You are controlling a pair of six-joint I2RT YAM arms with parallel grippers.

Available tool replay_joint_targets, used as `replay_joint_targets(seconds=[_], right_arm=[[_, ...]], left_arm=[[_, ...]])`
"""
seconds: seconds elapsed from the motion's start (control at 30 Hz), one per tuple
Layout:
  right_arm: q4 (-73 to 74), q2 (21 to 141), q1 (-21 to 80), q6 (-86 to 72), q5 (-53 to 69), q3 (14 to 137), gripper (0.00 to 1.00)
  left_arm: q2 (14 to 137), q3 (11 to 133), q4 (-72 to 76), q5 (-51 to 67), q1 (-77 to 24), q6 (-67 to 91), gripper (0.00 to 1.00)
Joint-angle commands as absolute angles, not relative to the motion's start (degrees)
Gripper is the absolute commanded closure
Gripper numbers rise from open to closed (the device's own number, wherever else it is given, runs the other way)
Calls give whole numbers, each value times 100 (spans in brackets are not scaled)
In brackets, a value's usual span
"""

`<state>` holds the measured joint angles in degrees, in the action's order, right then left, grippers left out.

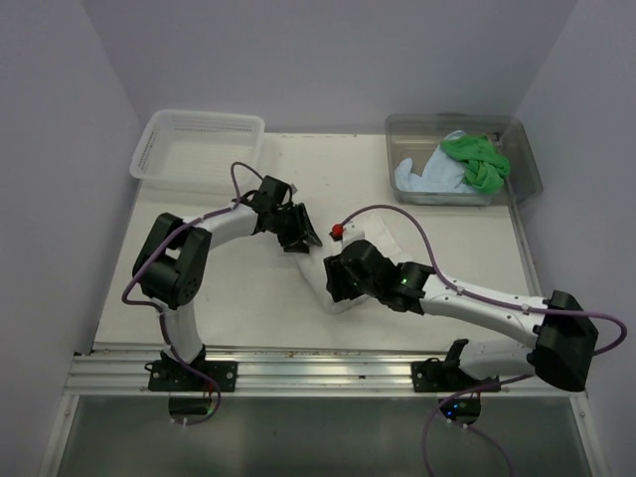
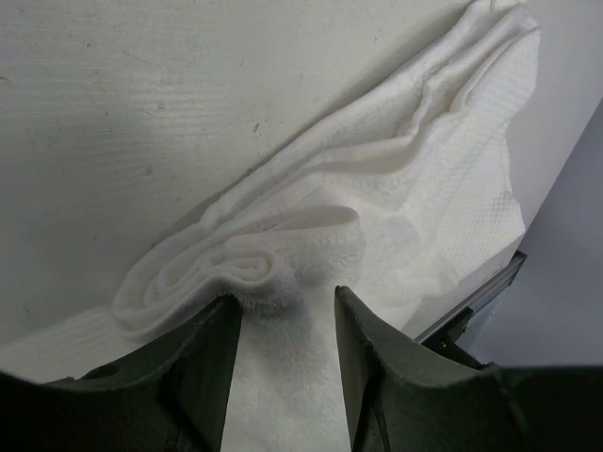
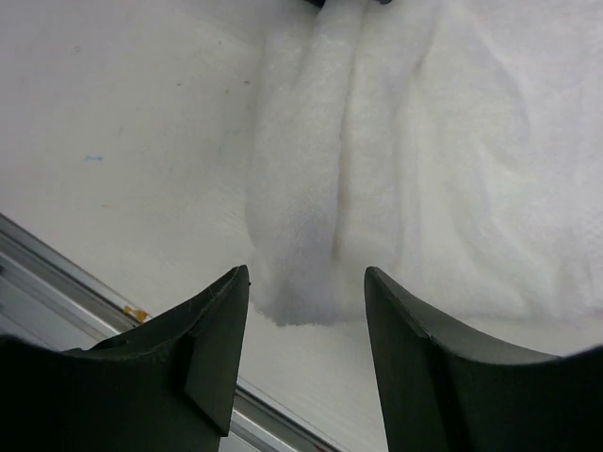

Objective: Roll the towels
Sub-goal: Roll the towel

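Two grippers [image 2: 283,306] [image 3: 306,282]; three towels [image 2: 396,188] [image 1: 479,161] [image 1: 425,179]; two bins [image 1: 159,149] [image 1: 529,169]

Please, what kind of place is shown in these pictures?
Probably a robot test cell in a lab, not a home: plain walls enclose a white table, robot arms are bolted to an aluminium rail, and towels lie in a clear tub.

The soft white cloth towel [image 2: 396,207] lies rumpled in the middle of the table [image 1: 258,313], one edge curled into a loose roll. The bright green cloth towel [image 1: 477,161] is bunched up against the crumpled light blue cloth towel [image 1: 422,179], both inside the clear plastic tub [image 1: 529,164] at the far right.
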<state>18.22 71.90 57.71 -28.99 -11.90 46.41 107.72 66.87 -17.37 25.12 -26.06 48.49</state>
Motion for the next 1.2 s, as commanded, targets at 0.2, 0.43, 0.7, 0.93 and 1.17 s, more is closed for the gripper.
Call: replay_joint_targets(seconds=[0.2,0.43,0.7,0.93,1.17], right_arm=[[2513,8364,6616,-1689,-2346,6142,46],[2628,9455,7259,-976,-3163,6890,44],[2628,9993,7269,-826,-3946,6847,32],[2505,10406,7260,-940,-4271,6636,30],[2338,10722,7207,-1352,-4561,6364,28]], left_arm=[[11083,6504,-1890,1934,-2646,4614,51],[11101,6521,-1916,1951,-2646,4605,51],[11153,6574,-1951,1951,-2637,4605,51],[11118,6592,-1986,1951,-2646,4597,51],[11039,6583,-2021,1942,-2646,4597,51]])
